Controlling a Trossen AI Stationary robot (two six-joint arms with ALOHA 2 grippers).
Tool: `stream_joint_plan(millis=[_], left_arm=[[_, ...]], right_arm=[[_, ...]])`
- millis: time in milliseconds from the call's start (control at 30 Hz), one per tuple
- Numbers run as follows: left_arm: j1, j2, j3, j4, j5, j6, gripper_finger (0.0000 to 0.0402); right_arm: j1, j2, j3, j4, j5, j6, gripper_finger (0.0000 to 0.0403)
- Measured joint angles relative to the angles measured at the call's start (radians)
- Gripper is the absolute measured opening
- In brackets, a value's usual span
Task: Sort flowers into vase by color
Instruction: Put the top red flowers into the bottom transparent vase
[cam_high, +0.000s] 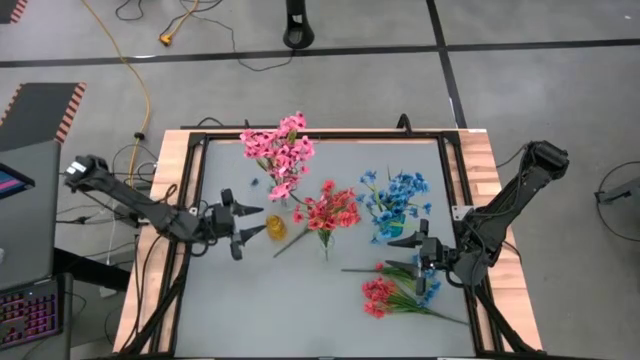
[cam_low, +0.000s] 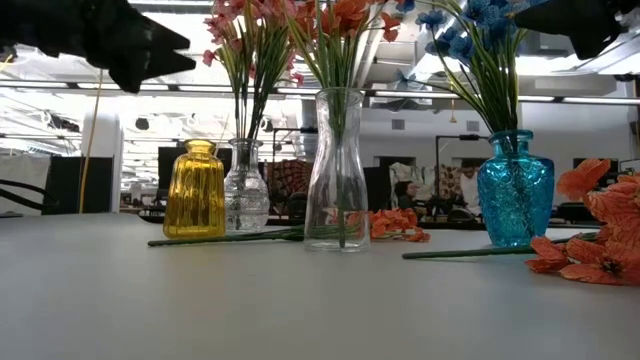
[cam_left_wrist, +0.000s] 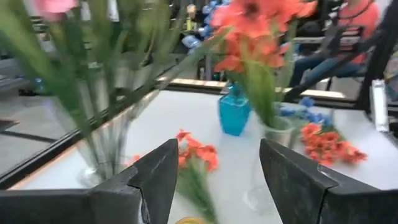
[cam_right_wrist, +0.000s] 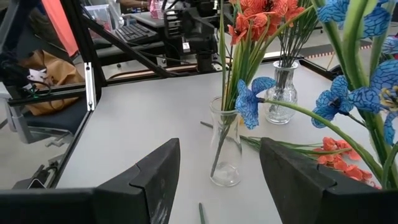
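Flowers mostly sorted: pink, coral-red and blue sprays stand in vases. Loose coral-red sprays lie on the grey desk beside the spread, empty right end effector; left end effector likewise spread.

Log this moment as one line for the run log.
left hand: open, empty, beside yellow glass vase | right hand: open, empty, above loose coral-red flower sprays on grey table

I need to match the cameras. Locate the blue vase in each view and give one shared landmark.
High: blue vase right of centre, under blue flowers.
Low: at right.
Left wrist: centre, beyond the fingers.
Right wrist: not in it.
Shared landmark: tall clear vase with coral-red flowers.
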Motion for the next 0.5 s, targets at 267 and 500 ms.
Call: stream_joint_plan(millis=[267,500], left_arm=[[-0.091,0.239,0.155,0.008,-0.065,0.046,0.0213],[-0.106,0.429,0.319,-0.073,-0.087,0.035,0.0213]], right_arm=[[0.000,0.000,0.000,0.000,0.000,0.000,0.0249],[0.000,0.000,0.000,0.000,0.000,0.000,0.0249]])
